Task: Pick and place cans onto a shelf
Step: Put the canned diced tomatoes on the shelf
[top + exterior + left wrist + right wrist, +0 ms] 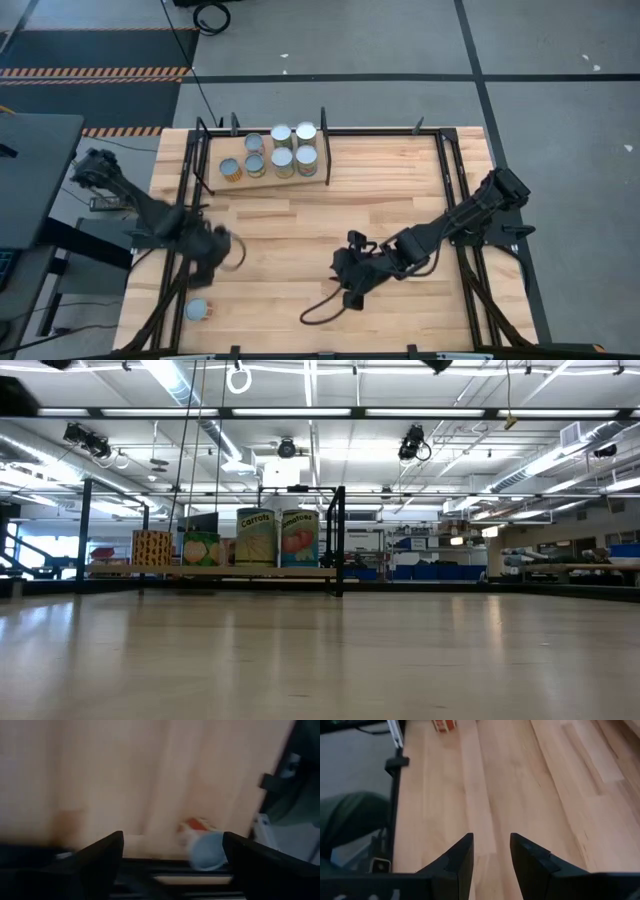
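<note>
High view shows the left gripper (pixel 222 250) well above the pale wooden tabletop (pixel 390 210), its fingers spread wide and holding nothing, with one small tin can (pixel 196 310) with a shiny silver top and orange label standing just ahead of it near the table's edge. Seven more cans (pixel 282 155) sit clustered on the light-wood shelf edged with black rods (pixel 326 146), well behind that gripper. The right gripper (pixel 347 283) waits nearby over bare wood, fingers narrowly parted and empty. My worry: the lone can is so near the edge that a finger clipping it could knock it off. Left wrist view alone shows that can (pixel 205 847) lying between the spread fingers (pixel 100 857); low view shows only the shelved cans (pixel 256 537).
</note>
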